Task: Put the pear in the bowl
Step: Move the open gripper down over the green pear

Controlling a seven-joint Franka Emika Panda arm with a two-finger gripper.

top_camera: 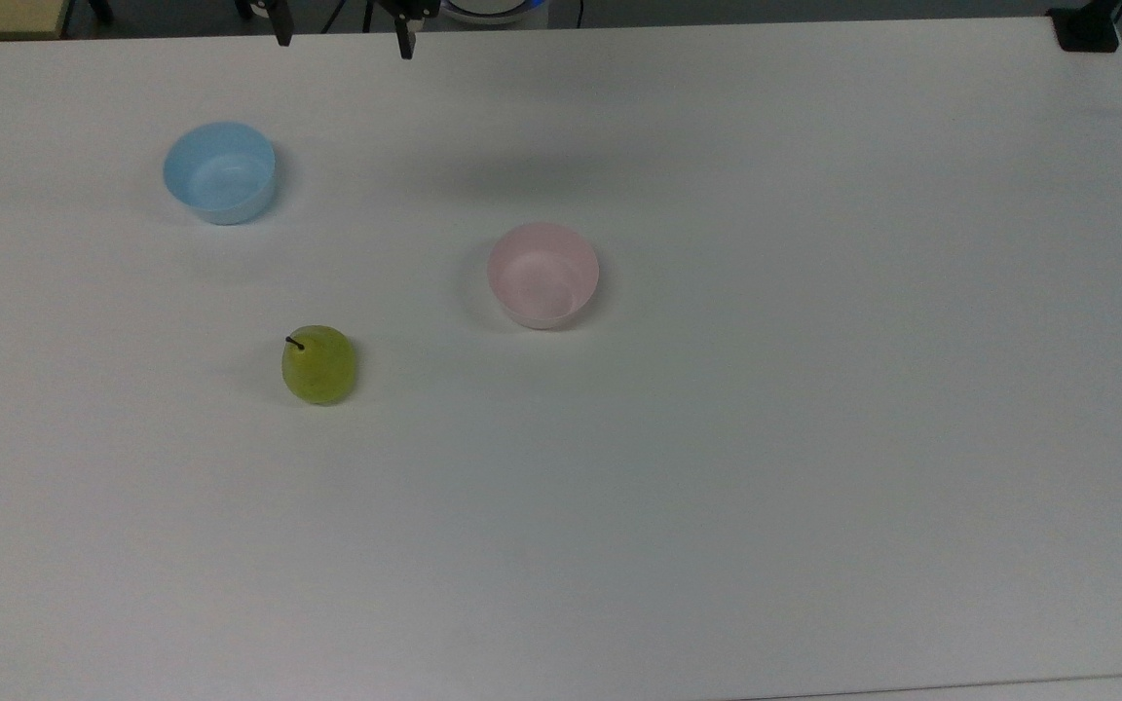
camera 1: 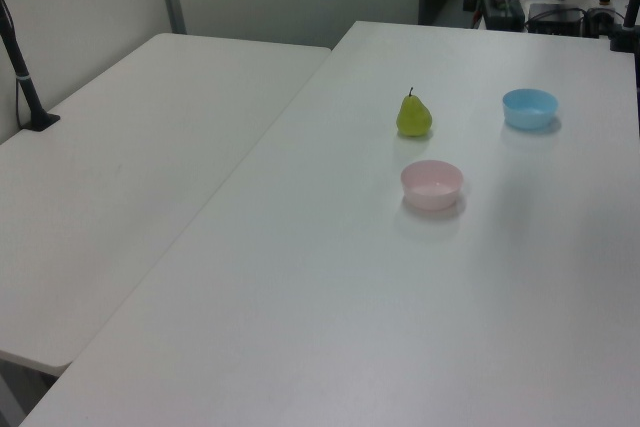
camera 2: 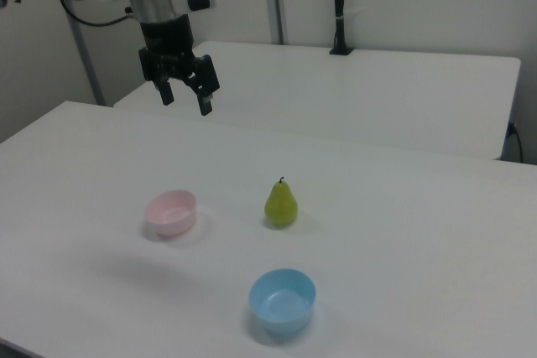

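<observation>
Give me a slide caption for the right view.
Open black two-finger gripper above yellow-green pear, pale pink plastic bowl, light blue bowl.

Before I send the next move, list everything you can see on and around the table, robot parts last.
pear: one, yellow-green with a dark stem, standing upright on the table, apart from both bowls.
pink bowl: one, pale pink, empty, to the pear's right in the top view.
blue bowl: one, light blue, empty, near the top view's upper left.
table: one, white, holding all three.
second table: one, white, alongside.
hand: one, black, open, held high above the table, holding nothing.
</observation>
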